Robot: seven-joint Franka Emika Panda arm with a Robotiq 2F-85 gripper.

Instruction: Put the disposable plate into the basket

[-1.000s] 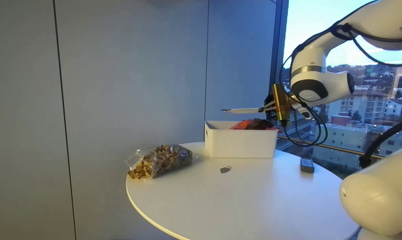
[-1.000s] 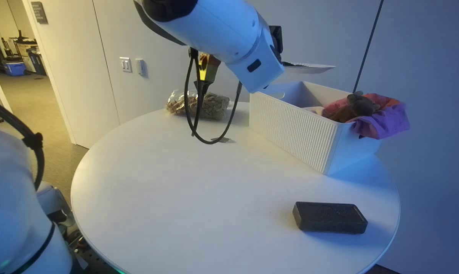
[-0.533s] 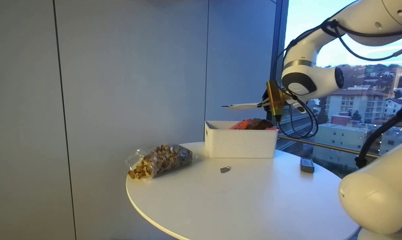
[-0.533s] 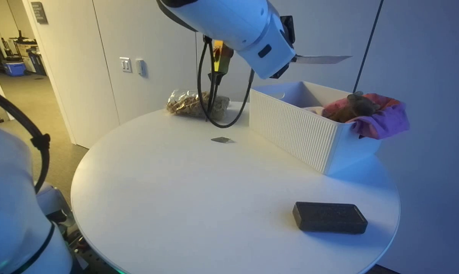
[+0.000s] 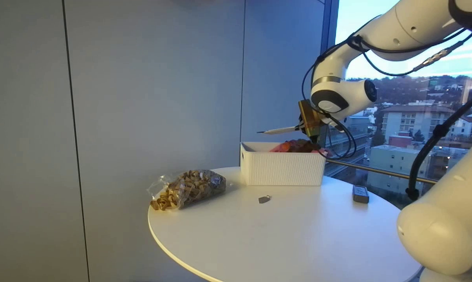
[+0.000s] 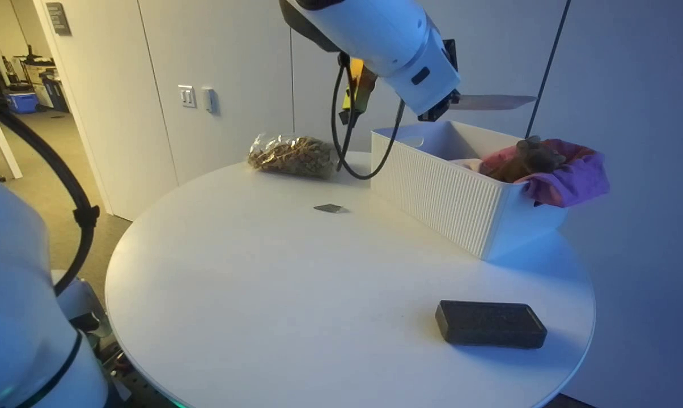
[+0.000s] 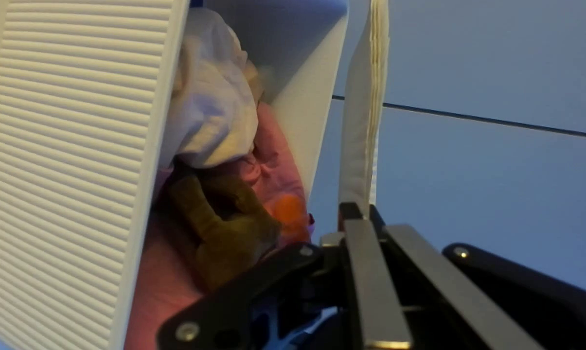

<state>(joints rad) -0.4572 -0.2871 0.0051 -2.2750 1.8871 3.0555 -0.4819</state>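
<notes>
The white disposable plate (image 5: 279, 130) is held nearly edge-on above the basket, slightly tilted in an exterior view; it also shows in an exterior view (image 6: 497, 102) and in the wrist view (image 7: 361, 116). My gripper (image 7: 364, 214) is shut on the plate's near edge, one fingertip on each side. The basket (image 5: 284, 168) is a white ribbed box on the table; it also shows in an exterior view (image 6: 432, 192) and in the wrist view (image 7: 74, 146). The plate is apart from the basket, above its rim. The plate's dark mark is not clearly seen.
Pink and purple cloth (image 6: 571, 181) and a brown soft toy (image 6: 537, 156) fill one end of the basket, the cloth hanging over its rim. A clear bag of brown snacks (image 5: 196, 188), a small grey piece (image 5: 264, 199) and a dark block (image 6: 491, 324) lie on the table.
My gripper has moved further over the basket with the plate still in it, first rising, then lowering a little. The plate tilts more now. The basket and the table things have not moved.
</notes>
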